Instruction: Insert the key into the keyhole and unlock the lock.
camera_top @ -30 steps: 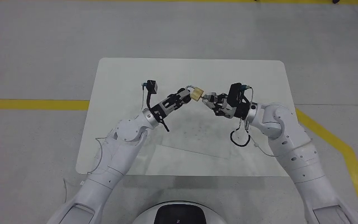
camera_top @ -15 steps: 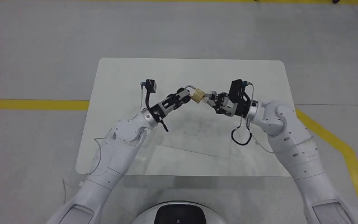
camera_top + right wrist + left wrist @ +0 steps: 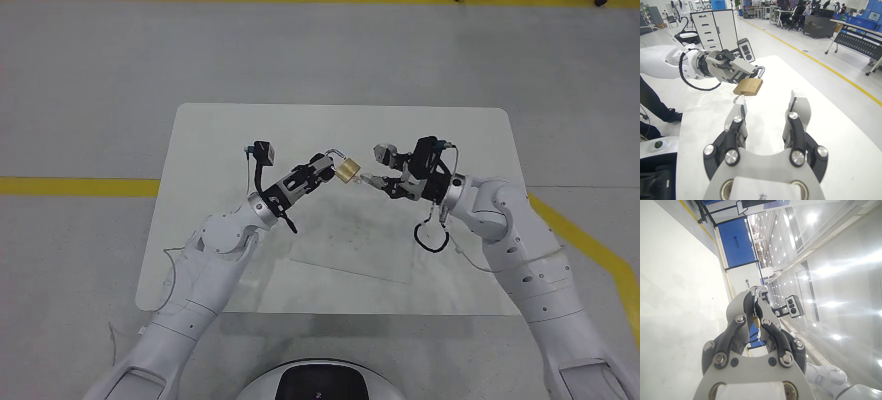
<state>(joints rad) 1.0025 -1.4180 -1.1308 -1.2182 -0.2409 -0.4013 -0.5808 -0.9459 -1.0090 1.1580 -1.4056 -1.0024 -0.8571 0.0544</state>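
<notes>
We judged the key (image 3: 737, 98) seated in the lock (image 3: 749, 86), pinched by its shackle (image 3: 762, 70) in our left gripper (image 3: 751, 73), our right gripper (image 3: 768, 96) spread, unlocking not yet shown

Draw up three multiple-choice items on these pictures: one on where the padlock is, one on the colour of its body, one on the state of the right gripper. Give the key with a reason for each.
1. Where is the padlock?
A. Held by the left gripper above the table
B. Lying in a drawer
C. Hanging from a hook

2. What colour is its body?
A. Red
B. Brass yellow
C. Black

3. How is the right gripper?
A. Shut on the padlock
B. Shut on a cloth
C. Open, fingers apart

Key:
1 A: the left gripper clamps the shackle, and the body hangs clear of the table.
2 B: the body shows brass yellow in the right wrist view.
3 C: its fingers stand wide apart, just short of the padlock.
</notes>
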